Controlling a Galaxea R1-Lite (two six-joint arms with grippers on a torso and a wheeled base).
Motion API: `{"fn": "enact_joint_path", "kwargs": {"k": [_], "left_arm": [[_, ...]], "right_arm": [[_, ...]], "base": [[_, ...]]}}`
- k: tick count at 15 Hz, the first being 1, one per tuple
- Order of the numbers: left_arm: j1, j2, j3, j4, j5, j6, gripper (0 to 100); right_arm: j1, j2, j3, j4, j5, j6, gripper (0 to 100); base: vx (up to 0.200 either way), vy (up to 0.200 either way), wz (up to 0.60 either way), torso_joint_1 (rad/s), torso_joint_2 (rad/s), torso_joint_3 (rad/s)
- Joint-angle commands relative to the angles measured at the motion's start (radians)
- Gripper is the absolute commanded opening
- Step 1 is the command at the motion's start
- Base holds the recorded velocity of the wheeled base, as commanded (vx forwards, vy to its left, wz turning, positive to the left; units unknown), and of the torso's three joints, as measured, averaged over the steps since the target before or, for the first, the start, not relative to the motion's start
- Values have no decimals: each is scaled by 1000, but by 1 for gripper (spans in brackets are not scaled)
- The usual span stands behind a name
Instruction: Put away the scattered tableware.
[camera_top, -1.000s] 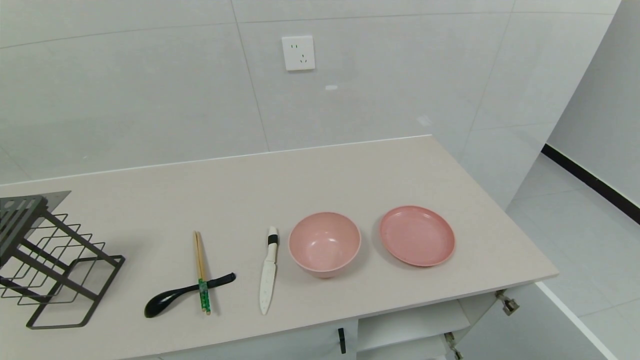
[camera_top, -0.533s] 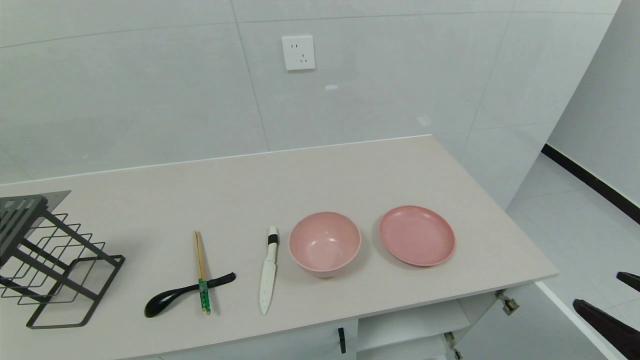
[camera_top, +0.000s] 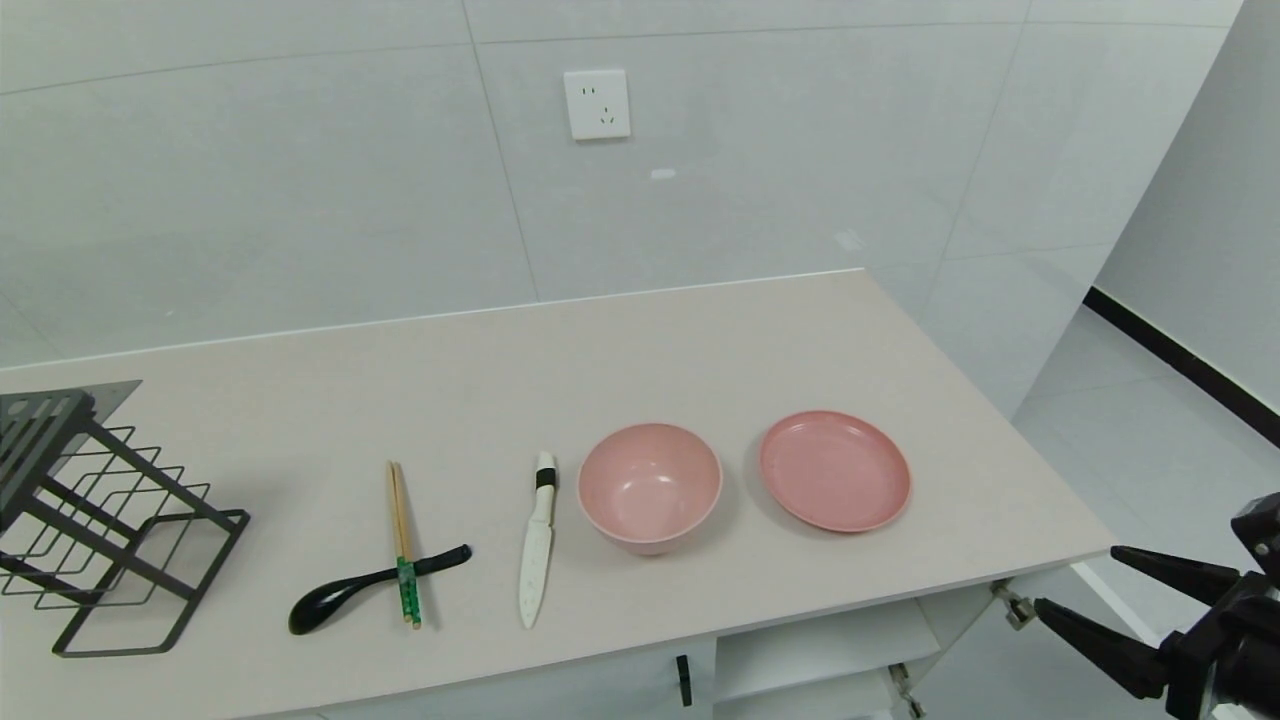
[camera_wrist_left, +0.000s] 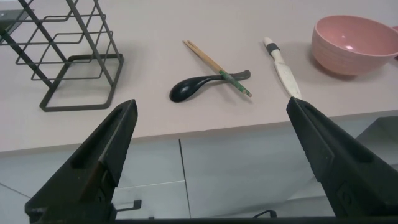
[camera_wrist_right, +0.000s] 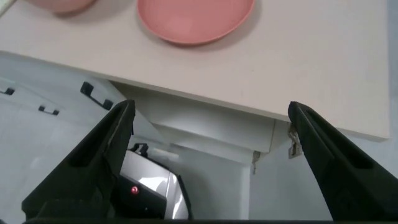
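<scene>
change: the right gripper (camera_top: 1078, 577) comes into the head view from the lower right. one second earlier it is absent, half a second earlier only its tips show at the edge, and now both fingers stand farther in. the tableware keeps its positions. judgement: the task is at its opening approach; no item is put away yet, and the right arm is most likely heading for the piece nearest to it.

layout, referenced to the bowl (camera_top: 649, 487): the plate (camera_top: 834, 470) lies just beside it on the right. the knife (camera_top: 537, 540) lies just beside it on the left. the chopsticks (camera_top: 403, 540) lie farther left, crossing over the handle of the spoon (camera_top: 370, 588). the rack (camera_top: 90, 520) stands well apart at the far left.

fingers: the right gripper's fingers are spread apart and hold nothing. they sit well right of the bowl, beyond the plate, off the counter (camera_top: 600, 360) corner and higher than its top; nothing lies between them. the left gripper (camera_wrist_left: 211, 102) is also spread and empty, off the front edge, left of the bowl, facing the spoon and chopsticks, well apart from them.
</scene>
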Motion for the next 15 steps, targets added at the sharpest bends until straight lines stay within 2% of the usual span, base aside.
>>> {"fn": "enact_joint_path", "kwargs": {"k": [1, 7, 8, 12, 15], "left_arm": [[0, 1, 0, 0, -1, 0, 100], [0, 1, 0, 0, -1, 0, 100], [0, 1, 0, 0, -1, 0, 100], [0, 1, 0, -1, -1, -5, 100], [0, 1, 0, -1, 1, -5, 100]], "right_arm": [[9, 90, 1, -12, 6, -10, 100], [39, 242, -102, -49, 6, -10, 100], [40, 300, -186, -49, 8, -3, 100], [39, 376, -358, -43, 0, 49, 100], [43, 411, -411, -40, -37, 61, 100]], "base": [[0, 0, 0, 0, 0, 0], [0, 0, 0, 0, 0, 0], [0, 0, 0, 0, 0, 0], [0, 0, 0, 0, 0, 0], [0, 0, 0, 0, 0, 0]]}}
